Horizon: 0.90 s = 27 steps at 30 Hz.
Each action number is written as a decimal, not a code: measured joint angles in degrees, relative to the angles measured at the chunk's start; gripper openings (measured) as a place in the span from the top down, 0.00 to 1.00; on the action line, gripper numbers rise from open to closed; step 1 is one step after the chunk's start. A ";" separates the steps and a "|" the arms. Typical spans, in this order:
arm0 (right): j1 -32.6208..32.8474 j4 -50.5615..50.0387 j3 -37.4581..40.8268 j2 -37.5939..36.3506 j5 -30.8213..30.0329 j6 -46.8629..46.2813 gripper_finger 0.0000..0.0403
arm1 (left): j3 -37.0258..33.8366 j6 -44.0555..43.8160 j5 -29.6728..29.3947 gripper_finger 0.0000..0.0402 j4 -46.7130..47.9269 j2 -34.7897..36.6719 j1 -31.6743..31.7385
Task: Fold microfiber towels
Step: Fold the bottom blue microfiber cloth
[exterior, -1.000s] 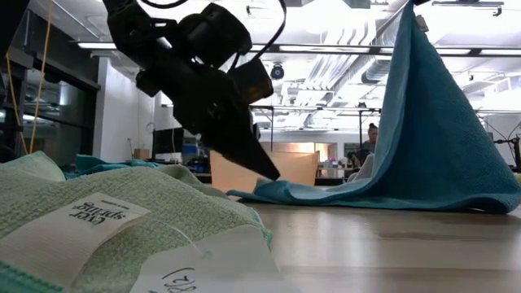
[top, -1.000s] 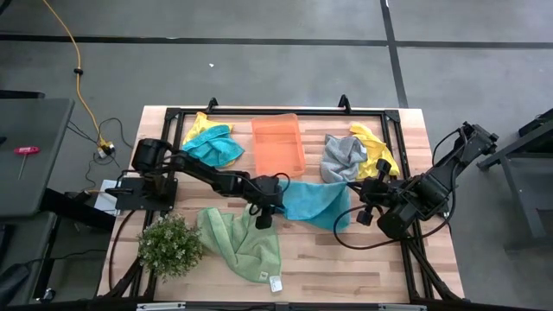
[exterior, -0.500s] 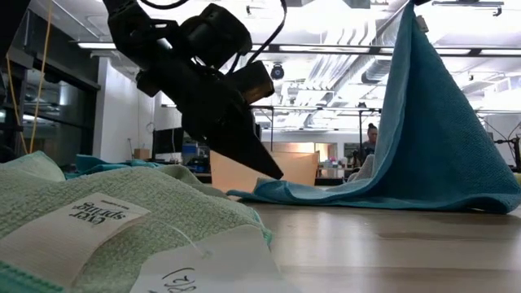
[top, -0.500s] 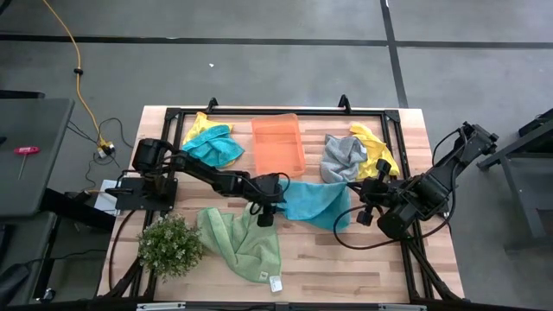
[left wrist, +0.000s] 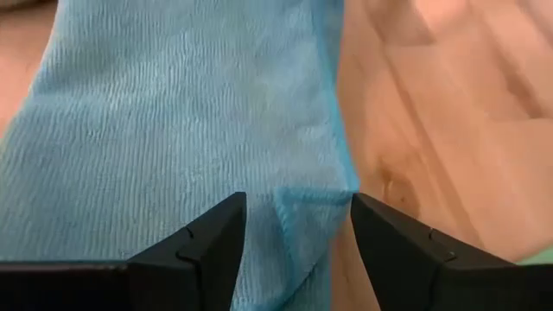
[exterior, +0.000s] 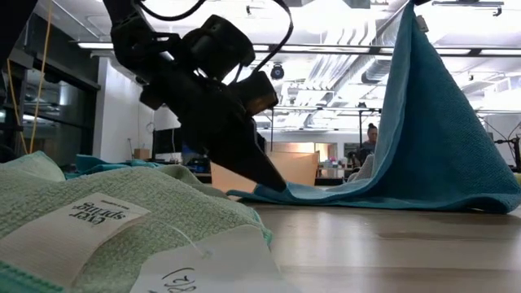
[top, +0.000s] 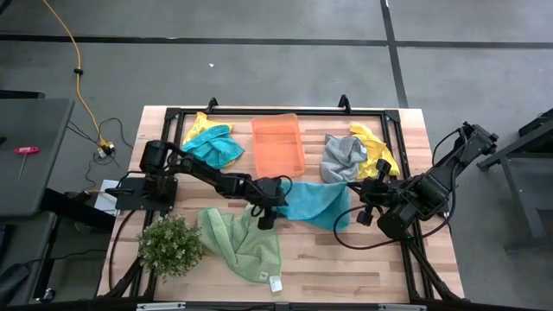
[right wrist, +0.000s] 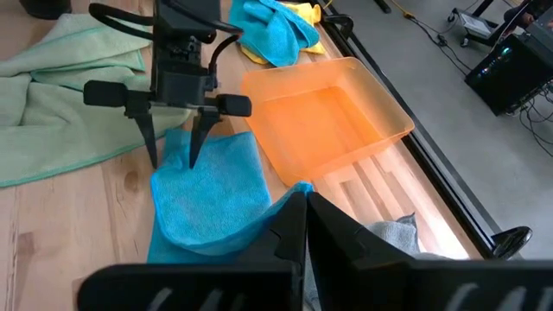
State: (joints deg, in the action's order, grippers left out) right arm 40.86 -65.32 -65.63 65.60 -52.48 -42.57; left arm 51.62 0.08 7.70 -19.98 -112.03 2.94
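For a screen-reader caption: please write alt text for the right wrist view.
The right gripper, shut on a corner of the teal towel, lifts it, while the left gripper stands open over the opposite edge. An orange bin sits beside it.

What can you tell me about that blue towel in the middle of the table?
The teal-blue towel is soft, ribbed microfiber. One end lies flat on the wooden table, near the orange bin; the other is lifted into a tent by the shut right gripper. The open left gripper straddles its flat corner, fingers on either side.
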 joint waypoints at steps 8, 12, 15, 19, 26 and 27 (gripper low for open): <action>0.00 0.00 0.00 0.00 0.01 0.07 1.00 | 0.01 0.12 0.63 0.56 -0.47 0.02 -0.56; 0.01 0.00 0.00 0.00 0.01 0.10 1.00 | 0.01 0.13 0.61 0.64 -0.81 0.02 -0.55; 0.00 0.00 0.00 0.00 0.05 0.22 1.00 | 0.01 0.16 0.51 0.72 -1.52 0.02 -0.50; 0.00 0.00 0.00 0.00 0.18 0.39 1.00 | 0.01 0.57 -0.68 0.86 -1.44 0.07 -0.50; 0.00 0.01 0.00 0.00 0.36 0.39 1.00 | 0.01 0.59 -0.96 0.97 -0.78 0.50 -0.33; 0.02 0.00 0.00 0.00 0.45 0.37 1.00 | 0.01 0.60 -1.00 0.97 -0.50 0.50 -0.33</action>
State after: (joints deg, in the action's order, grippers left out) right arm 40.88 -65.32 -65.63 65.60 -52.03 -42.19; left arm 51.64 0.68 6.70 -20.48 -111.53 2.61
